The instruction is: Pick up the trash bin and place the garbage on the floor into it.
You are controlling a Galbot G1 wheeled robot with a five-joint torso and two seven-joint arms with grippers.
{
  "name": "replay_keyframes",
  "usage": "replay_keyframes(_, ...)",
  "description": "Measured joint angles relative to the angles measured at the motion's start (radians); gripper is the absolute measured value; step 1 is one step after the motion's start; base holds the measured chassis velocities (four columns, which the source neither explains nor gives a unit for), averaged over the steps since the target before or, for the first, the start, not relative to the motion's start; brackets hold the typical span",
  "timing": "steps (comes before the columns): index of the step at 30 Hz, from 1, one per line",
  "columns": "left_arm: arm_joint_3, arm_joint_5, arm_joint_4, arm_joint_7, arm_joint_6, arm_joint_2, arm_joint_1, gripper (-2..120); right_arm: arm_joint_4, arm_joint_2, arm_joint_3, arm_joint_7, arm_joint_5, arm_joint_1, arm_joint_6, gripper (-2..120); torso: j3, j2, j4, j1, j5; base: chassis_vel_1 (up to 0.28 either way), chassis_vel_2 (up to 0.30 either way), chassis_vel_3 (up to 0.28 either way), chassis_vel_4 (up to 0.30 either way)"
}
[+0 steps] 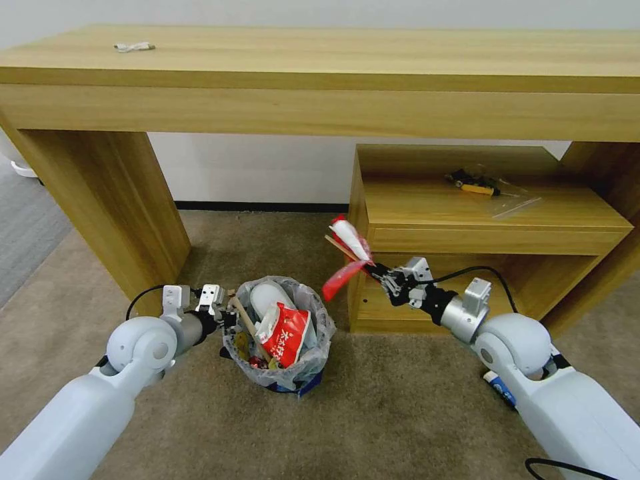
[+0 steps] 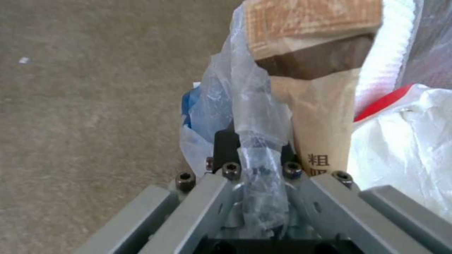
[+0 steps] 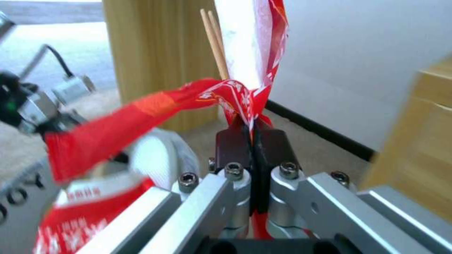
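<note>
left hand (image 1: pixel 230 319) clamped on trash bin (image 1: pixel 280 370) rim; right hand (image 1: pixel 379 272) pinching red wrapper (image 1: pixel 340 279)

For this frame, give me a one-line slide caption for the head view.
Left end effector grips the trash bin rim while the right end effector holds a red-and-white wrapper with chopsticks above the carpet.

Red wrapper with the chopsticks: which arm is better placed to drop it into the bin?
Right. The right hand already pinches the red wrapper just right of the trash bin, whereas the left hand is busy gripping the bin's bag.
</note>
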Motion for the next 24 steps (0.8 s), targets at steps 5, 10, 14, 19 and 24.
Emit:
replay_keyframes(5,0.051,-0.036,0.001,0.007,0.0,-0.009,-0.036,0,-0.025,0.036,-0.072,0.016,0.012,0.051,-0.024,0,0.0,0.0,-0.0001,0.0,0.0,0.0,0.0,0.0,0.0)
replay_keyframes(10,0.076,-0.058,0.001,0.003,0.0,-0.015,-0.056,0,-0.028,0.054,-0.114,0.033,0.026,0.065,-0.031,0,0.0,0.0,0.0,0.0,-0.0001,0.0,0.0,0.0,0.0)
replay_keyframes(14,0.113,-0.098,-0.009,-0.033,0.0,-0.024,-0.079,0,-0.019,0.09,-0.179,0.079,0.057,0.077,-0.047,0,0.0,0.0,-0.0001,0.0,-0.0002,0.0,0.0,0.0,0.0)
replay_keyframes(19,0.142,-0.138,-0.033,-0.081,0.0,-0.018,-0.094,0,-0.025,0.131,-0.219,0.095,0.057,0.075,-0.053,0,0.0,0.0,0.0,0.0,0.0,0.0,0.0,0.0,0.0)
replay_keyframes(24,0.146,-0.165,-0.049,-0.111,0.0,-0.012,-0.103,0,-0.043,0.137,-0.24,0.098,0.04,0.055,-0.049,0,0.0,0.0,-0.0001,0.0,-0.0001,0.0,0.0,0.0,0.0)
